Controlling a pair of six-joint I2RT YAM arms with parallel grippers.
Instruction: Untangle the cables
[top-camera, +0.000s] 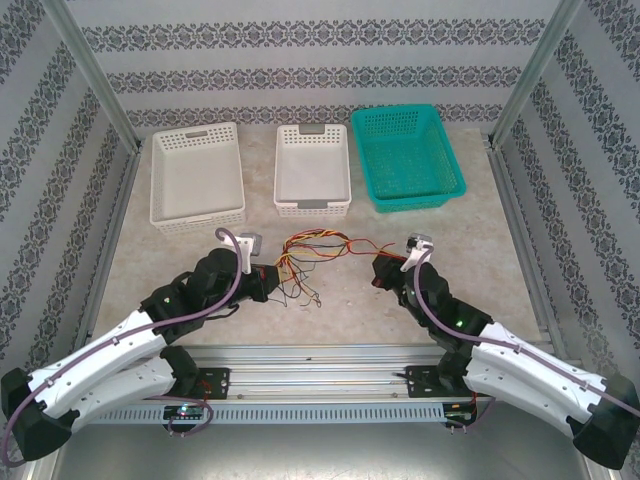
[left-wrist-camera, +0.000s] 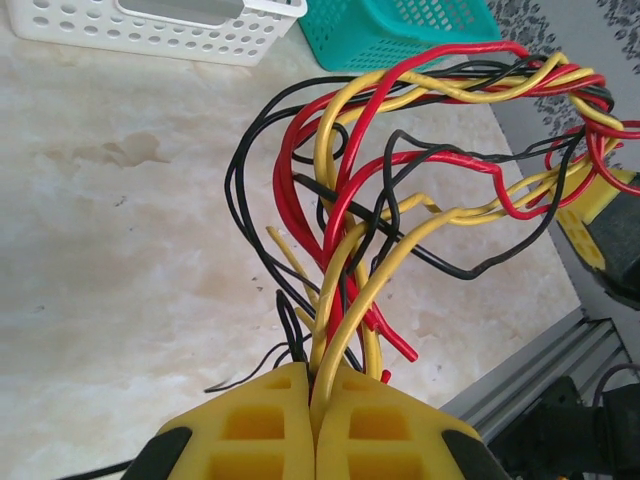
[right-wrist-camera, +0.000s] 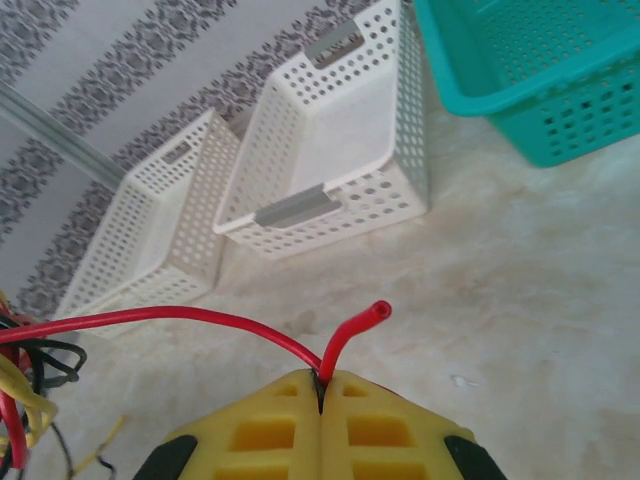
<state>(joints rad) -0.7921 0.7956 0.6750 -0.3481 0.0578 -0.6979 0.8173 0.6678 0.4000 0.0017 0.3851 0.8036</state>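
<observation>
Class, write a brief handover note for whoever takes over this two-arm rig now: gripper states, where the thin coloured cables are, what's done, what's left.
Left gripper: shut on several strands of the tangled bundle of thin red, yellow and black cables.
Right gripper: shut on one thin red cable near its tip.
Bundle stretches between the grippers, nearer than the middle white perforated basket.
Done: both grips set.
Left: all untangling; strands are twisted together.

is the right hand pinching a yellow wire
No, the right hand is shut on a single red cable, its cut end poking up beside the grip.
</observation>
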